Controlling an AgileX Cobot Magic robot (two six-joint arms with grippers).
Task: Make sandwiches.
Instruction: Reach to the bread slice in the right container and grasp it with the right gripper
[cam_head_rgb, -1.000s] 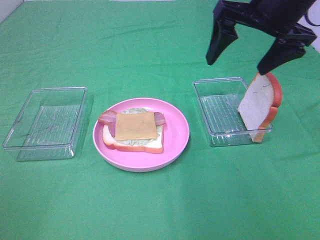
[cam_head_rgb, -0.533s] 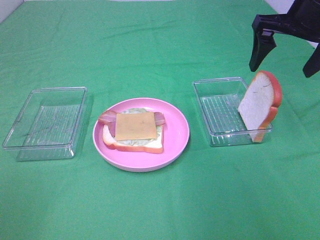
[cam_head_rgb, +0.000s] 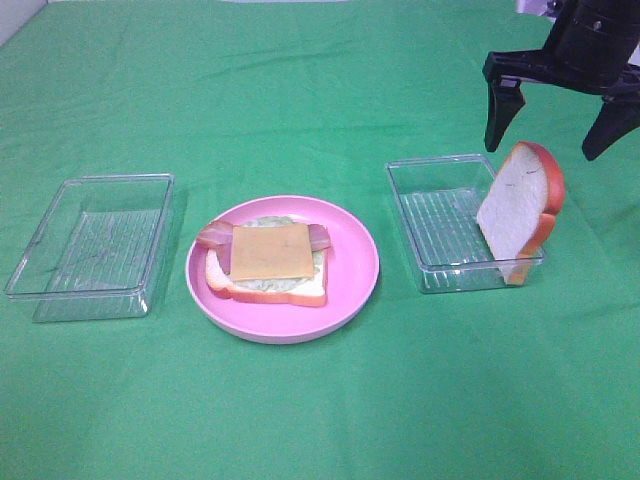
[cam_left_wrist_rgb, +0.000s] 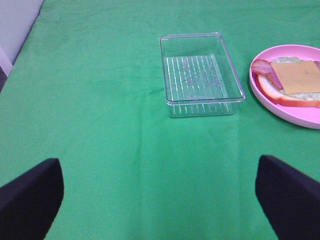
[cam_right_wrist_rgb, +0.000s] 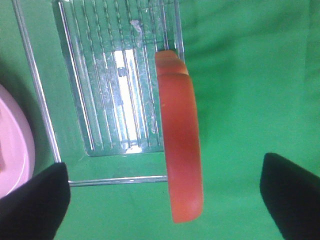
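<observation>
You will find no readable text, label, brand, number or sign in any of the three views. The two clear trays, the pink plate, the toy sandwich parts, the green cloth and the black gripper fingers all show plain, unmarked surfaces.

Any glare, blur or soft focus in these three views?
Exterior high: even light, sharp, faint shadow under the pink plate. Left wrist: the gripper fingers are blurred dark blobs; the empty clear tray is crisp. Right wrist: bright glare on the tray floor; the bread slice crust looks slightly soft.
</observation>
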